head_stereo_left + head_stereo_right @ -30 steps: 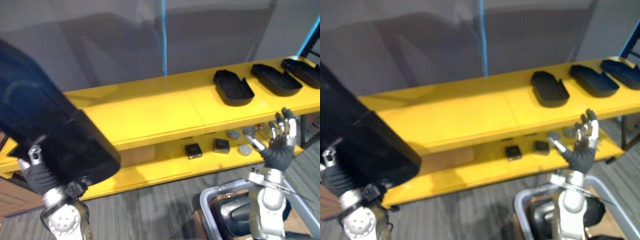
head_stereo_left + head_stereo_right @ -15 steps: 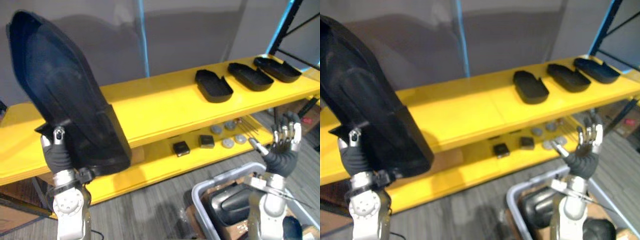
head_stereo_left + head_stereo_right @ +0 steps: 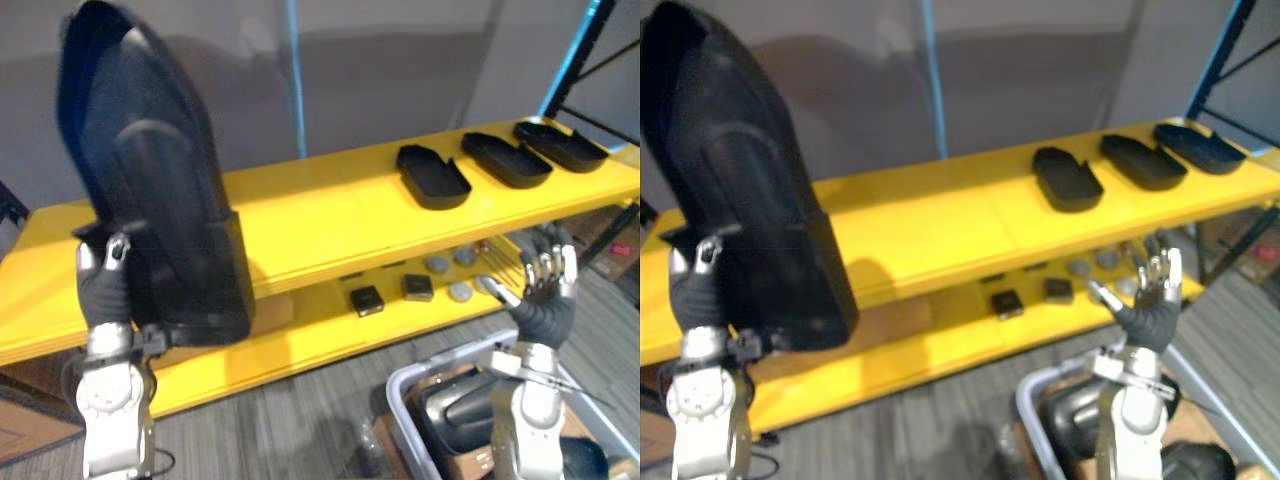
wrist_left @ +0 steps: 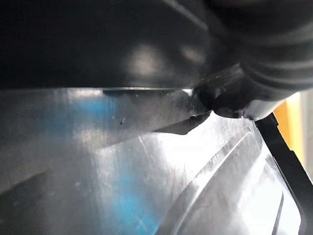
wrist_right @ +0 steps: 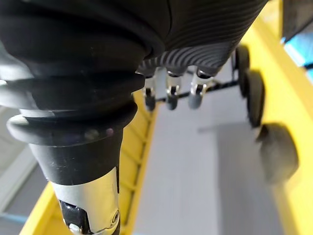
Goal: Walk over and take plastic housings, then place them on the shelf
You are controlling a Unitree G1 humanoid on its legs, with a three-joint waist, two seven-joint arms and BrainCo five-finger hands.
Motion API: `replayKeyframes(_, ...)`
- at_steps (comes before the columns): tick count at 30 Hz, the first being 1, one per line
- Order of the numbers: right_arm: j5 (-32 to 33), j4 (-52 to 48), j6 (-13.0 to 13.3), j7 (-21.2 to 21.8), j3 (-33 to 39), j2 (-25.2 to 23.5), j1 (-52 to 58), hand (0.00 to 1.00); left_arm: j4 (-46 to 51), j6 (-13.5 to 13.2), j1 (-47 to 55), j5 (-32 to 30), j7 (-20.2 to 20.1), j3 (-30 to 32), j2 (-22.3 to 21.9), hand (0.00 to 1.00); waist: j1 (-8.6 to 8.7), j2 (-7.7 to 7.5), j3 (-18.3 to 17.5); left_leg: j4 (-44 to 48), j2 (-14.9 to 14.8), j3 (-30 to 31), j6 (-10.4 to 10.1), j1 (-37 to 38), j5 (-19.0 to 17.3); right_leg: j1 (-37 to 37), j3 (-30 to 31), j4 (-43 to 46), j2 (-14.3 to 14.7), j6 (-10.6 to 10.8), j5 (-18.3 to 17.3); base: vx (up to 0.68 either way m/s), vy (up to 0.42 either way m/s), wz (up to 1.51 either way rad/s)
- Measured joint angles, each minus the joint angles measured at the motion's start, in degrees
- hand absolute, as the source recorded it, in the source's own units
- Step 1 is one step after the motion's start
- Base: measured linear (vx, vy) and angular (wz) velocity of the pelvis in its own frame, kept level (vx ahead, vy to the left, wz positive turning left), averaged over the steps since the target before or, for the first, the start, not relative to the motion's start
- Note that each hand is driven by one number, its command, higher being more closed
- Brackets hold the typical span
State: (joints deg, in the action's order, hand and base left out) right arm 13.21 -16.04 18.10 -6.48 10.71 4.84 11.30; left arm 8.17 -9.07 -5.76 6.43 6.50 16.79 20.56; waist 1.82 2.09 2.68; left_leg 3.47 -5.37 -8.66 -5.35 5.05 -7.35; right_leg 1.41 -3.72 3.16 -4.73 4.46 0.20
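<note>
A large black plastic housing (image 3: 150,190) stands nearly upright at the left, above the near edge of the yellow shelf (image 3: 320,215). My left hand (image 3: 100,292) is shut on its lower part, thumb up against its side. In the left wrist view, the housing's glossy surface (image 4: 146,171) lies right against the hand. Three more black housings (image 3: 432,177) (image 3: 505,160) (image 3: 560,145) lie in a row at the shelf's right end. My right hand (image 3: 545,292) is raised in front of the lower shelf, open with straight fingers (image 5: 168,93) and holding nothing.
The lower yellow shelf (image 3: 300,340) carries two small black boxes (image 3: 366,299) (image 3: 417,287) and several grey discs (image 3: 460,292). A grey bin (image 3: 420,385) with dark housings (image 3: 465,415) stands on the floor at the lower right. A dark rack post (image 3: 575,50) rises at the far right.
The view has shifted as the camera moved. My left hand has lifted the housing from a low tilt to nearly upright. The right hand stays open and raised.
</note>
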Motion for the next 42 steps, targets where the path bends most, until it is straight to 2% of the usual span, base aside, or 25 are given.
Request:
replayKeyframes(2,1.24,-0.01,-0.72,1.64,-0.8,0.16,0.74,0.0,-5.82,2.22,-3.43,0.06,1.61,0.04,1.63,1.0,1.27,0.22,0.04,-0.02,-0.13,-1.64,-0.01,-0.05,0.01,1.11,1.64,0.18,0.34,-0.09,0.36,-0.02,0.006,-0.56)
replayKeyframes(4,2.8,-0.07,-2.04,4.29,-3.03,0.8,3.12,0.0,-14.92,5.98,-7.9,2.42,5.04,0.48,2.02,1.0,3.12,0.55,0.13,-0.04,-0.29,-4.61,-0.05,-0.08,0.03,2.79,4.31,0.31,0.92,-0.16,0.96,-0.03,0.009,-0.63)
replayKeyframes(7,3.04,-0.07,-3.27,5.63,-6.39,1.3,5.52,0.0,-24.4,7.35,-11.98,4.28,9.44,0.58,2.13,1.0,5.12,1.11,0.5,-0.46,-0.44,-7.34,-0.06,-0.3,0.04,4.73,6.96,0.28,1.55,-0.23,1.75,-0.02,0.007,-0.51)
replayKeyframes(9,3.55,-0.06,-3.31,5.85,-8.55,1.49,6.86,0.0,-28.59,8.69,-15.36,4.89,12.67,0.53,2.21,1.0,5.82,1.48,0.81,-0.91,-0.47,-8.35,-0.29,-0.98,0.17,6.17,8.09,0.26,1.92,-0.25,2.19,-0.02,0.0,-0.35)
replayKeyframes(11,4.66,-0.07,-3.33,6.2,-10.67,2.11,7.02,0.0,-33.3,11.24,-21.22,6.54,17.09,0.66,4.8,1.0,6.98,1.74,2.93,-0.93,-0.52,-9.4,-0.43,-1.28,0.27,7.07,9.08,0.3,2.23,-0.27,2.71,-0.02,-0.004,-0.22)
replayKeyframes(17,6.58,-1.46,-3.33,4.09,-16.17,4.46,7.96,0.0,-41.05,16.01,-34.01,9.48,23.86,5.64,11.69,1.0,8.55,2.05,7.07,-0.88,-0.72,-11.39,-0.56,-3.02,0.6,10.03,11.28,0.56,2.96,-0.45,3.76,-0.01,-0.006,-0.18)
replayKeyframes(21,6.88,-3.58,-3.3,2.82,-19.77,6.28,7.98,0.0,-44.53,20.45,-38.35,9.33,24.07,5.59,12.79,1.0,8.87,1.93,10.13,-0.81,-0.76,-12.27,-0.59,-3.25,0.64,10.65,11.78,0.85,3.09,-0.48,3.91,0.01,0.002,-0.08)
replayKeyframes(25,8.5,-3.96,-3.27,1.34,-21.92,7.47,7.55,0.0,-46.53,26.19,-40.09,8.3,23.37,5.58,12.85,1.0,9.33,1.64,11.83,-0.53,-0.64,-12.36,-0.59,-5.04,0.64,12.56,11.9,1.22,3.0,-0.45,3.93,0.0,0.0,0.0)
replayKeyframes(26,8.51,-3.99,-3.27,1.16,-22.16,7.62,7.54,0.0,-47.09,26.96,-40.63,8.28,22.82,5.59,12.92,1.0,9.33,1.63,12.3,-0.48,-0.63,-12.35,-0.59,-5.21,0.64,12.71,11.9,1.27,2.98,-0.43,3.96,0.0,0.0,0.0)
replayKeyframes(28,8.56,-4.21,-3.28,0.12,-23.11,8.66,7.42,0.0,-48.99,30.39,-42.22,8.18,20.24,5.58,13.07,1.0,9.1,1.8,14.15,-0.26,-0.58,-12.4,-0.59,-5.22,0.64,12.71,11.92,1.42,2.91,-0.42,3.97,0.02,0.011,-0.01)
replayKeyframes(29,8.59,-4.36,-3.29,0.01,-23.5,8.93,7.39,0.0,-49.11,31.03,-42.27,8.17,19.56,5.58,13.16,1.0,9.1,1.82,14.43,-0.16,-0.58,-12.42,-0.59,-5.27,0.64,12.73,11.94,1.42,2.9,-0.42,3.97,0.0,0.0,0.0)
replayKeyframes(31,9.15,-5.29,-3.32,-0.18,-24.35,9.65,7.42,0.0,-49.49,33.6,-42.54,8.02,16.35,5.32,14.12,1.0,9.07,1.92,14.99,0.82,-0.63,-12.45,-0.59,-6.39,0.64,13.38,11.95,1.44,2.78,-0.43,3.97,0.0,0.0,0.0)
replayKeyframes(35,9.27,-6.04,-3.38,-1.45,-25.41,11.16,7.37,0.0,-50.3,35.19,-44.48,4.26,10.87,4.48,15.49,1.0,8.52,2.71,15.62,1.24,-0.73,-12.44,-0.59,-7.08,0.64,13.89,11.85,1.6,2.68,-0.47,3.94,0.01,0.0,0.01)
replayKeyframes(38,9.53,-6.03,-3.38,-2.39,-26.79,11.73,5.94,0.0,-51.7,35.13,-44.81,3.9,8.02,1.2,17.32,1.0,8.43,2.52,17.0,3.77,-0.75,-12.57,-0.59,-7.62,0.64,13.75,11.87,2.53,2.21,-0.65,3.54,-0.01,0.003,0.02)
replayKeyframes(39,9.58,-5.99,-3.38,-2.41,-27.57,11.94,5.74,0.0,-52.31,35.15,-44.92,3.74,7.68,0.25,17.38,0.0,8.35,2.68,17.11,4.93,-0.75,-12.6,-0.59,-8.51,0.64,14.01,11.71,2.67,1.91,-0.69,3.45,-0.03,0.002,0.06)
replayKeyframes(42,9.65,-5.85,-3.38,-2.4,-28.66,12.71,5.12,0.0,-52.69,35.08,-45.11,3.8,6.77,-0.1,18.46,0.0,8.22,2.53,17.5,5.91,-1.02,-13.29,-0.59,-9.33,0.63,14.67,11.74,3.18,1.89,-0.73,3.41,-0.02,0.0,0.02)
